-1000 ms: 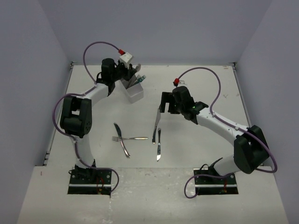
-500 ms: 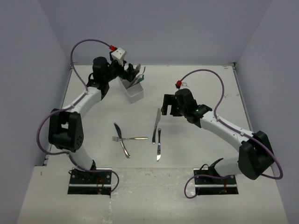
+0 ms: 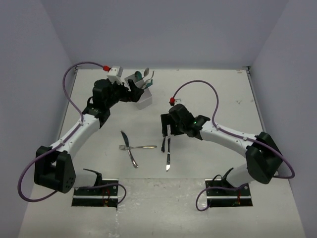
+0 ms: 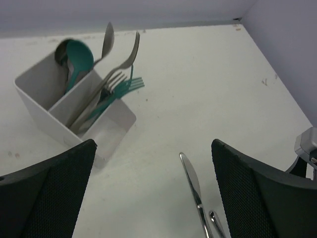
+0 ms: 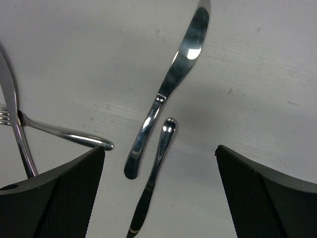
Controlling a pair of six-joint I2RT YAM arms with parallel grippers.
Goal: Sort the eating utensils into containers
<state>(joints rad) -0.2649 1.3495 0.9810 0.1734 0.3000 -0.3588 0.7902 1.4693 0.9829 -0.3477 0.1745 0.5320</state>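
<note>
The white containers stand at the back left. Teal and silver spoons and forks lean in two compartments. My left gripper hangs open beside the containers, holding nothing. Two silver knives lie side by side mid-table. My right gripper hovers open right above them, its fingers apart on either side. A silver fork crosses another knife to the left.
Purple walls close the table on three sides. The arm bases are bolted at the near edge. Bare white table lies to the right of the knives and behind the right arm.
My left gripper has opened and drawn back from over the containers toward the left. My right gripper has moved nearer and leftward, down over the two knives.
</note>
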